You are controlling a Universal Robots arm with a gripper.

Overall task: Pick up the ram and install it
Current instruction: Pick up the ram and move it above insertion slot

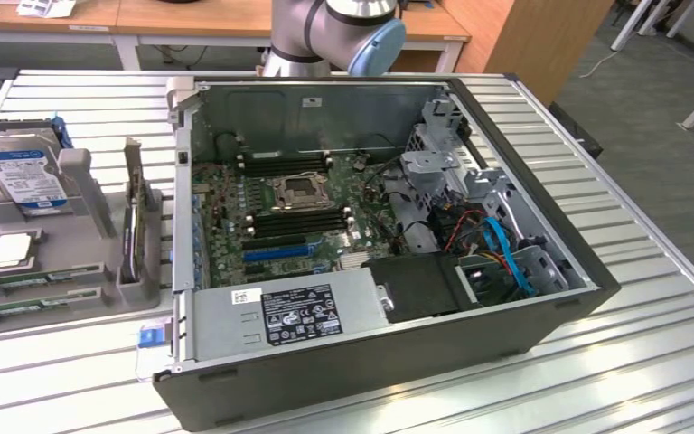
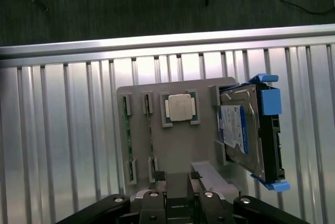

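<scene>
1. Here, gripper [image 2: 179,207]: it hangs above the grey tray [image 2: 183,148]. Its jaws are only partly open and nothing is between them. It touches none of the parts.
2. Ram [image 1: 36,275]: a narrow green stick lying in a slot of the tray, at the end nearest the exterior view's camera. In the wrist view it is seen edge-on [image 2: 127,140].
3. Second stick [image 1: 19,307]: it lies parallel to the first and just beside it, also seated in the tray.
4. Processor [image 2: 180,108]: a square silver chip in its own recess, between the sticks and the hard drive [image 2: 241,130].
5. Hard drive: it stands tilted in a holder at the tray's far end, with a blue bracket [image 2: 268,101] clipped along one side.
6. Computer case [image 1: 540,298]: it lies open on the slatted metal table [image 1: 636,380], on the exterior view's right of the tray.
7. Motherboard [image 1: 286,208]: it is exposed inside the case, with blue slots [image 1: 277,249] in its lower part and the power supply [image 1: 286,312] nearest the camera.
</scene>
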